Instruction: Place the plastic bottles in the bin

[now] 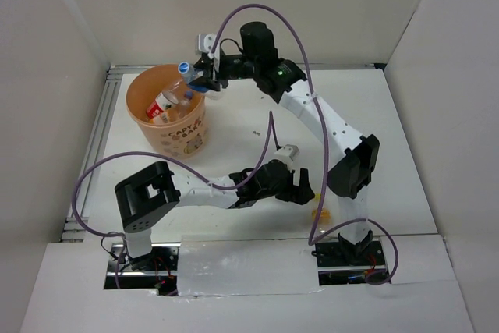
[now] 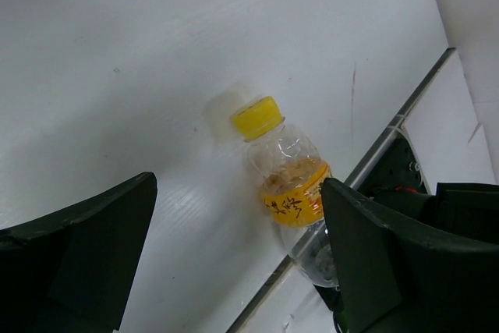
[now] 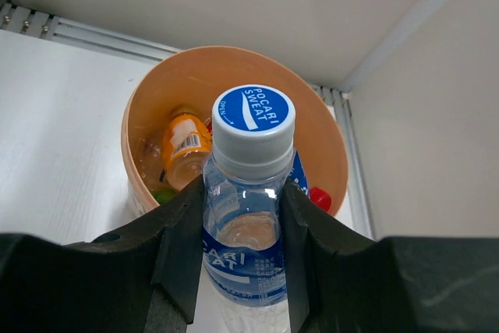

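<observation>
Top external view, items as I read them from my station.

1. Bin: orange, round, tapered, standing upright on the desk at its far left. I log several bottles lying jumbled inside. The right wrist view picks out an orange-filled bottle against the inner wall of the bin, a red cap at the right side, and a green shape low down, too little of it showing to name.

2. Blue-capped bottle: clear, blue label, held just over the bin's far right rim. The right gripper is clamped on it. In the right wrist view, the blue-capped bottle sits in the right gripper, both fingers pressed against the bottle below the neck, the cap towards the camera.

3. Yellow-capped bottle: clear, orange-yellow label, lying on its side on the desk near the front edge, its base over a dark edge strip. In the overhead it shows only as a yellow patch beside the right arm's base.

4. Left gripper: low over the desk beside that bottle. From its wrist camera, the left gripper has its fingers spread wide, one on each side of the bottle. I cannot tell whether either finger touches it.
</observation>
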`<act>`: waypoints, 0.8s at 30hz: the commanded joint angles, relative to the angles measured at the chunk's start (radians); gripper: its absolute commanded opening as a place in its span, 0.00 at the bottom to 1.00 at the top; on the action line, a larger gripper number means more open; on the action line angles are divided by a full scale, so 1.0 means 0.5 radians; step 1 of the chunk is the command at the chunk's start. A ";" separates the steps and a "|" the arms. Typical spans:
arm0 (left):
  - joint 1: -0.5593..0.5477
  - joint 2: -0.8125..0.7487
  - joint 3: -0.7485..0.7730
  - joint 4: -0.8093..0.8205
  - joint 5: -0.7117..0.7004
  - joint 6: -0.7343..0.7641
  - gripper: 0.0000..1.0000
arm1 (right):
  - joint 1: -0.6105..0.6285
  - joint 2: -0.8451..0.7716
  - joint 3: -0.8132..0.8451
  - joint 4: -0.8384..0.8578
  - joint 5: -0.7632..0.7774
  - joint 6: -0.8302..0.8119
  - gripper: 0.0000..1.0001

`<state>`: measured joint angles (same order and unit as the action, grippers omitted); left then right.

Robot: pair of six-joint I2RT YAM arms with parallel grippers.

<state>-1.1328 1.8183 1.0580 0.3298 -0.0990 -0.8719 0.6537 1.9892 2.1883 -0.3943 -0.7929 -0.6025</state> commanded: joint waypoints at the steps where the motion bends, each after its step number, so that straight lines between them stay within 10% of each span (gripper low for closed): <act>1: -0.014 0.048 0.041 -0.015 -0.084 -0.036 0.99 | 0.116 -0.150 0.121 0.230 0.150 -0.181 0.00; 9: -0.014 0.070 0.029 -0.113 -0.152 -0.036 0.99 | 0.331 -0.248 0.093 0.387 0.343 -0.304 0.00; 24: -0.032 0.014 0.068 -0.288 -0.324 -0.033 0.99 | 0.077 0.381 0.449 0.795 -0.040 1.116 0.21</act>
<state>-1.1435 1.8561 1.0615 0.2008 -0.2157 -0.8707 0.7246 2.1239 2.3596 -0.0429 -0.7475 -0.2291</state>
